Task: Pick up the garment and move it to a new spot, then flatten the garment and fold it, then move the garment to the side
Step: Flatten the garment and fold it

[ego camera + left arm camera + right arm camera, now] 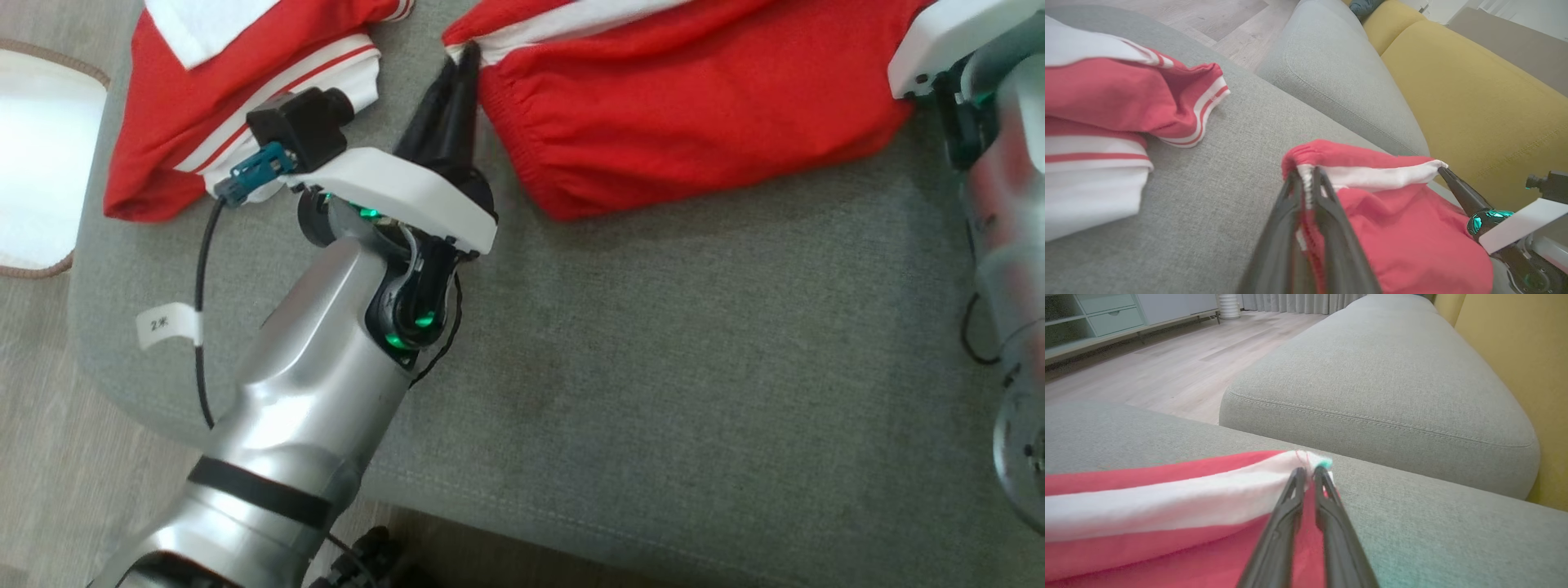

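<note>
Shorts [694, 106] lie on the grey sofa seat [653, 367], spread out between the two tools. The left tool [467, 57] is pinched on one end of the white edge, with cloth caught between its fingers. The right tool [1306, 471] nips the other end, its fingers almost together. Holding both ends like this seems meant to pull the edge straight, so the shorts can lie flat for folding. A red and white top [204, 98] sits beside the left tool, on the side away from the shorts.
</note>
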